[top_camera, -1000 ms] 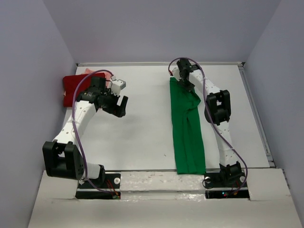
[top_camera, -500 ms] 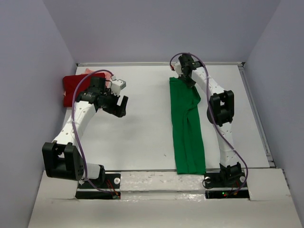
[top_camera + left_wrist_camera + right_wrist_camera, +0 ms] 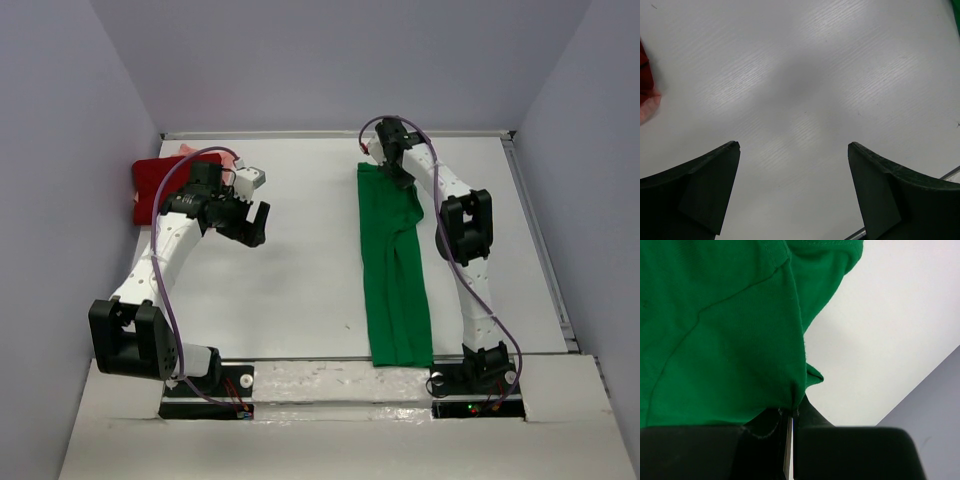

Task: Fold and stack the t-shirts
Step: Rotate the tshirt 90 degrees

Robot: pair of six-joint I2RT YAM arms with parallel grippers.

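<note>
White table (image 3: 300, 290), centre-right of frame: right gripper (image 3: 398, 170) clenched on upper end of green shirt (image 3: 395, 280), left gripper (image 3: 256, 222) released; best carry it straight down-frame, keeping edges aligned.

green t-shirt (image 3: 395, 285) lengthwise, right gripper (image 3: 399, 178) at far end

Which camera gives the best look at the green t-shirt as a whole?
Top external: the whole green t-shirt shows, a long narrow strip. The right wrist view shows only the corner pinched in the right gripper; the left wrist view catches just a green sliver at its top right edge.
</note>
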